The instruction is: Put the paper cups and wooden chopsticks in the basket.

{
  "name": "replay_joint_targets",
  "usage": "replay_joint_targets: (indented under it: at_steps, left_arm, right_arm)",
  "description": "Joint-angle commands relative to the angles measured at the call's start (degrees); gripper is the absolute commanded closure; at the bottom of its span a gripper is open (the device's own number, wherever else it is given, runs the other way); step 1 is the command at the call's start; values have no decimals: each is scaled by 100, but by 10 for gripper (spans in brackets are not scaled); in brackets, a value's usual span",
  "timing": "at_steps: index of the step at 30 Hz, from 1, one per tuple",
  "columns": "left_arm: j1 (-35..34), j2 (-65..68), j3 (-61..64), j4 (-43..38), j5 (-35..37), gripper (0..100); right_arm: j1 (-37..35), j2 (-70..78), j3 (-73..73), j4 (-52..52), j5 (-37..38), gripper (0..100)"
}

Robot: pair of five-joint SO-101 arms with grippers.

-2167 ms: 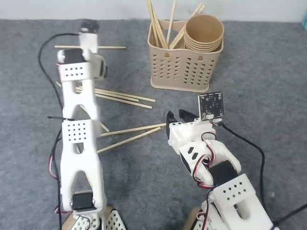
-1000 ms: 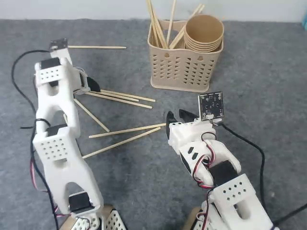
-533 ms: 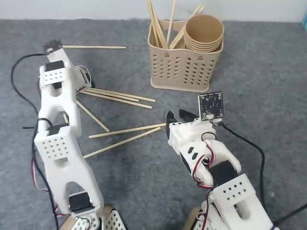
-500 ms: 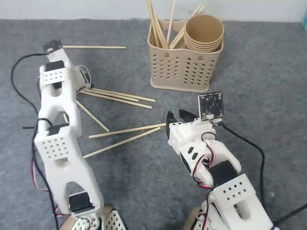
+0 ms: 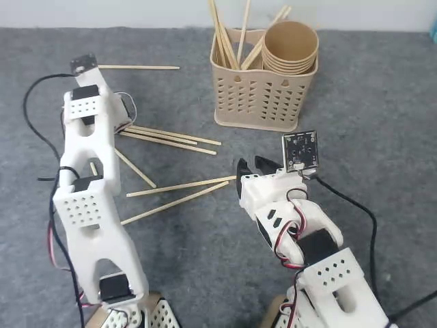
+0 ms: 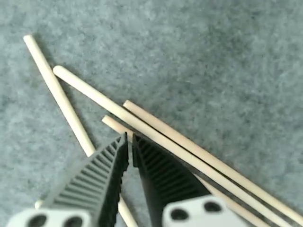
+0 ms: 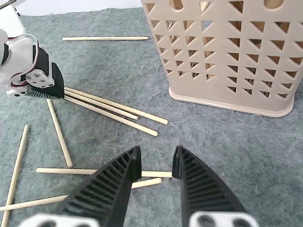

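Beige perforated plastic basket (image 5: 263,96) is standing upright toward the far edge of the grey felt worktop (image 5: 382,130). A nested stack of brown paper cups (image 5: 291,42) is sitting inside its right part; several pale wooden chopsticks (image 5: 222,31) are leaning upright in its left part. More sticks are lying flat on the worktop, all outside the basket: one lone stick (image 5: 136,67) far left, a close-lying group of three sticks (image 5: 171,138) left of the basket, a short slanting stick (image 5: 136,169) nearer, and two long sticks (image 5: 184,185) running toward the right arm (image 5: 293,225). White left arm (image 5: 89,171) is stretching out over the left side; the left jaws, black and ribbed, are pointing down at the left ends of the group of three, sitting together with only a sliver of gap, nothing clamped; cannot tell whether the tips are touching the sticks. The right jaws are standing apart and holding nothing, raised well above the worktop near the middle, tips higher than the ends of the two long sticks, facing the basket
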Motion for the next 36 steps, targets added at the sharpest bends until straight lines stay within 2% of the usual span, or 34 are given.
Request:
replay_joint_targets:
  at_steps: [1, 3, 6, 10, 17, 22, 25, 28, 32, 36]
  left_arm:
    - [0, -123, -110, -88, 44, 983]
    - [-167, -123, -224, -88, 97, 947]
    - [-431, -114, -462, 70, 659, 869]
    - [-695, -62, -655, 141, 730, 788]
    - [-958, 70, -620, -360, 712, 783]
    - [-923, 782, -655, -1301, 712, 783]
    - [-941, 985, -1033, -1002, 712, 783]
    - [-932, 1187, -1455, -563, 712, 815]
    - [-949, 1424, -2105, -62, 703, 991]
    - [-949, 1530, -2651, 431, 703, 988]
  right_arm:
    - [22, -145, -334, 40, -35, 884]
    - [22, -145, -343, 40, -35, 884]
    - [22, -145, -343, 40, -26, 884]
    - [22, -145, -343, 40, -26, 884]
    - [-4, -145, -325, 40, -26, 884]
    - [4, -145, -325, 31, -26, 884]
    - [4, -145, -325, 31, -26, 884]
    - [13, -145, -325, 31, -26, 884]
    - [22, -145, -325, 31, -26, 884]
    - [22, -145, -325, 31, -26, 884]
